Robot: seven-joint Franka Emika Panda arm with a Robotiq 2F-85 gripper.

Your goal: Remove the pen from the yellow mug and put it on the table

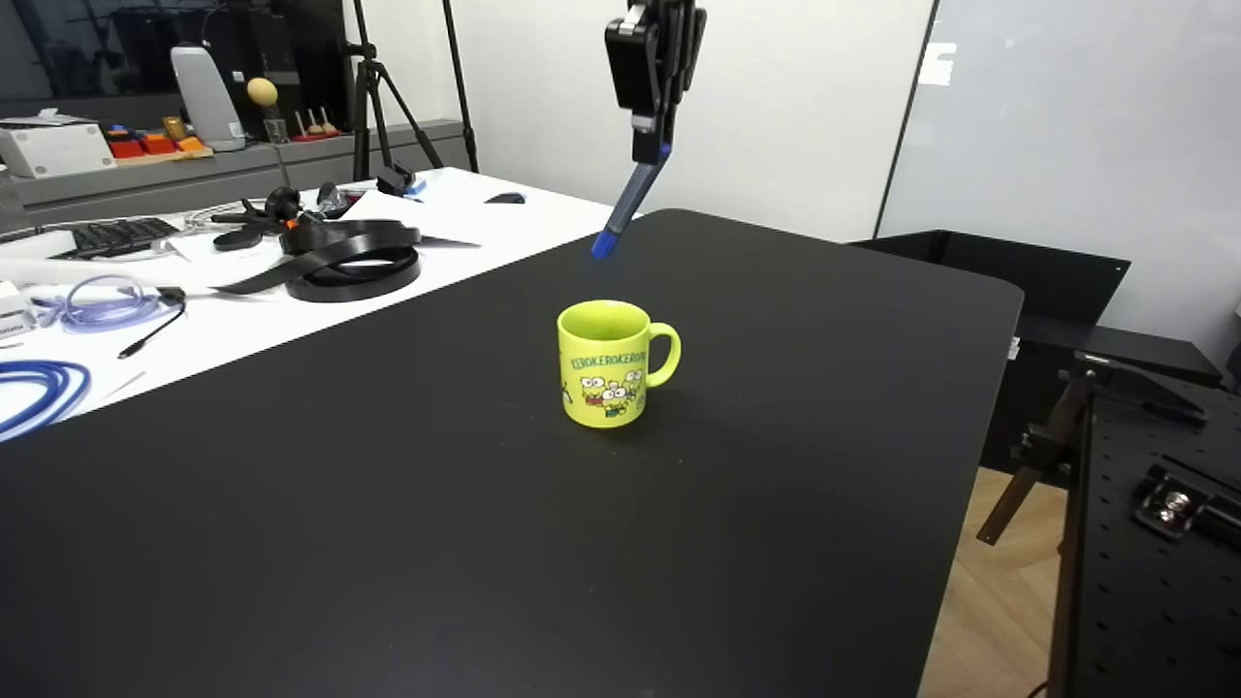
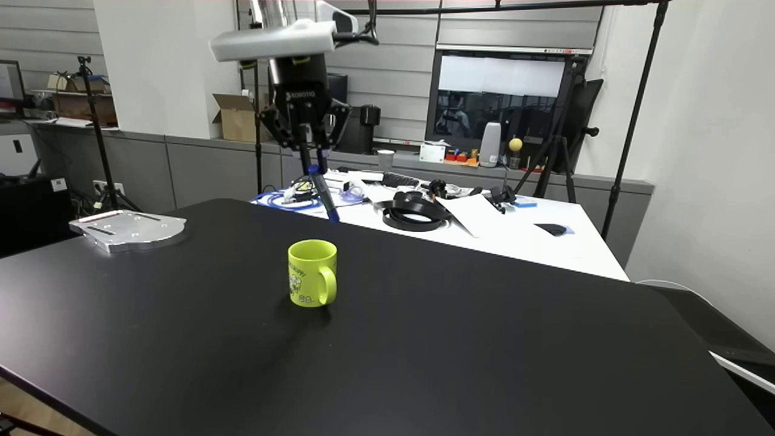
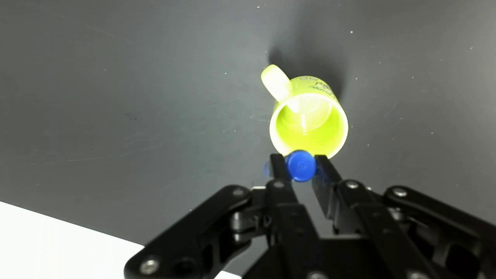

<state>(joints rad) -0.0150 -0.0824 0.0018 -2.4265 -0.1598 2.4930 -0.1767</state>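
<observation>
Black and matte, the table [image 1: 485, 543] fills the foreground of both exterior views. Upright on it stands the yellow mug [image 1: 605, 375]; the wrist view looks down to its inner floor, while its printed side carries cartoon faces under dark lettering [image 1: 608, 361] too blurred to read in an exterior view. Outside the mug and near it, the pen [image 1: 628, 202] hangs tilted in the air. The gripper [image 2: 313, 165] is pinched onto the pen's upper end; the wrist view gives that end face-on, a round blue disc between two black fingertips [image 3: 277, 166]. At the table's edge, a silver plate [image 2: 130, 230] shows only in an exterior view. Beyond, a white table [image 2: 575, 249] holds a coiled black strap [image 1: 359, 288] and a blue cable [image 1: 79, 376]. Farther back, a black tripod [image 1: 365, 68] stands in both exterior views, and a cardboard box [image 2: 237, 124] sits open on a ledge [image 2: 206, 154].
</observation>
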